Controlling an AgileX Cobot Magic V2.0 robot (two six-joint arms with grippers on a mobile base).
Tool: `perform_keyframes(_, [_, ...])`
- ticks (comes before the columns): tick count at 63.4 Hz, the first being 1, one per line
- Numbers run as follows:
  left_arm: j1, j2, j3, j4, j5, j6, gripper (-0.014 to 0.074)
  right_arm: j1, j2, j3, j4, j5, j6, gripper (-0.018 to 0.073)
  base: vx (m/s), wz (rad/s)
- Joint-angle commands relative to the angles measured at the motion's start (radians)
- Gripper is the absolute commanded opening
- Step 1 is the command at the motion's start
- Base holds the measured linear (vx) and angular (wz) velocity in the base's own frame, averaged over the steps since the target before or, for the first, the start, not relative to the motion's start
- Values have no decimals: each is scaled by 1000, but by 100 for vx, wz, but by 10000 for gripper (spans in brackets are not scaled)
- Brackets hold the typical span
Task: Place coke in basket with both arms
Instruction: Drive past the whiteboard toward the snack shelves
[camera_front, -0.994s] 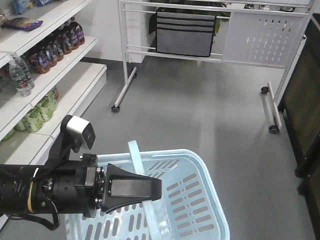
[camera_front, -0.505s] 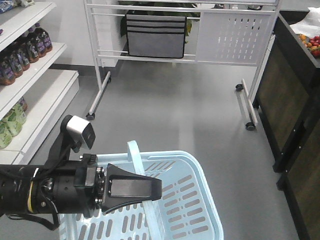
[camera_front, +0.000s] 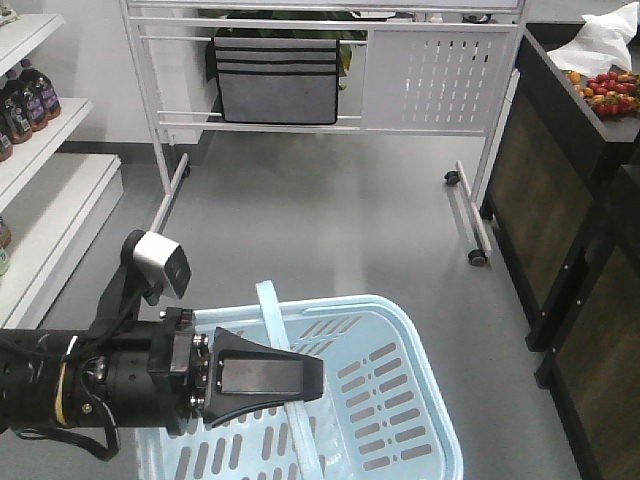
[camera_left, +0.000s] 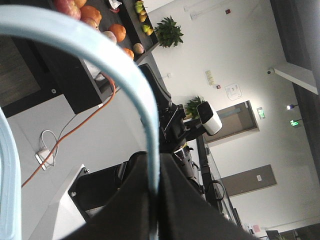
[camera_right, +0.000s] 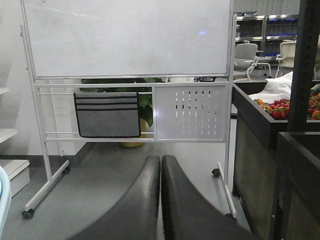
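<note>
The left gripper (camera_front: 316, 380) is clamped on the hoop handle (camera_front: 268, 305) of the light blue basket (camera_front: 425, 350), above its middle. The right gripper (camera_right: 160, 161) is closed on nothing. Beyond the basket stands a whiteboard frame (camera_front: 440, 70) with a grey pouch (camera_front: 277, 80). To the basket's far left are shelf bottles (camera_front: 30, 92), their labels unreadable.

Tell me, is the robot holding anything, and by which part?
The left claw is shut on the hoop handle of the light blue plastic shopping basket. The right claw is shut with nothing in it.

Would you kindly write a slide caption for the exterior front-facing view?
Left gripper shut on the hoop handle of the light blue basket, with a wheeled white stand ahead across the grey floor.
</note>
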Motion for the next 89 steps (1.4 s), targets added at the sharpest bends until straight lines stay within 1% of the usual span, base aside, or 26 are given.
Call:
perform_keyframes(1, [-8,-31,-25,-77,-219,-1,-7,-2,-15,14,-10,-77,-2,-5,16,-4])
perform_keyframes(89, [-8,-31,-25,-77,-219,-1,-7,-2,-15,14,-10,-77,-2,-5,21,-1])
